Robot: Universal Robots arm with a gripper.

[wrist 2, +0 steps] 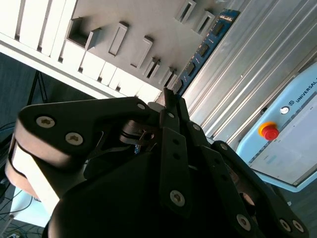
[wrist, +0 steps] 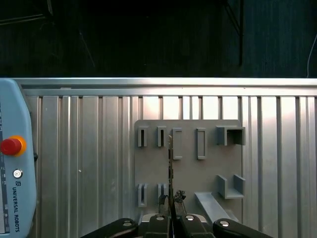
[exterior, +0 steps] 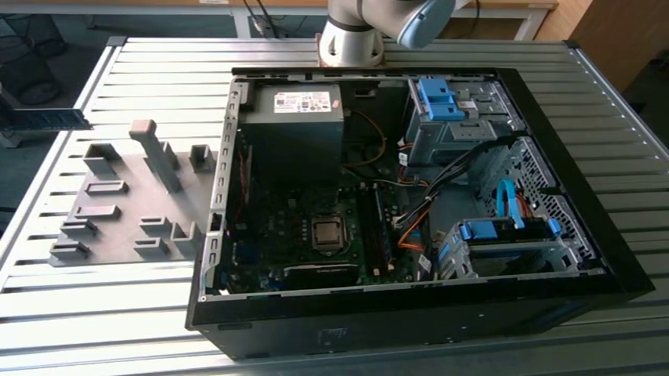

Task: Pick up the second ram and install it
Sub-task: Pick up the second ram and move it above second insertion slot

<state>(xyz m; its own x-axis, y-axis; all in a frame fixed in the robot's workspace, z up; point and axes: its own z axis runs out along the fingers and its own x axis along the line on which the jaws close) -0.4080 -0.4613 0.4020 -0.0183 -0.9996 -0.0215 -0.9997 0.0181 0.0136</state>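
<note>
Evidently pick-up is done: gripper [wrist: 170, 201] is clenched on the second ram [wrist 2: 200, 51], held in the air at about 10 o'clock from the grey holder plate [exterior: 125, 227] in the exterior view, well apart from the open computer case [exterior: 366, 329]; installing remains.

**Open computer case and holder plate side by side on the slatted table**

In the exterior view the computer case [exterior: 418, 329] lies on the table [exterior: 125, 313]. The holder plate [exterior: 125, 227] is just beside it on the exterior view's left, and the arm's base [exterior: 350, 43] stands behind it. Inside the case the power supply [exterior: 298, 125] sits at the back, the motherboard [exterior: 303, 235] before it, and the drive cages [exterior: 502, 243] toward the exterior view's right. The second ram [exterior: 47, 119] is at that view's left edge, well apart from the case. In the first wrist view it stands clamped in the gripper [wrist: 171, 197] over the holder plate, and a pendant [wrist: 15, 188] lies on the table apart from the plate.
</note>
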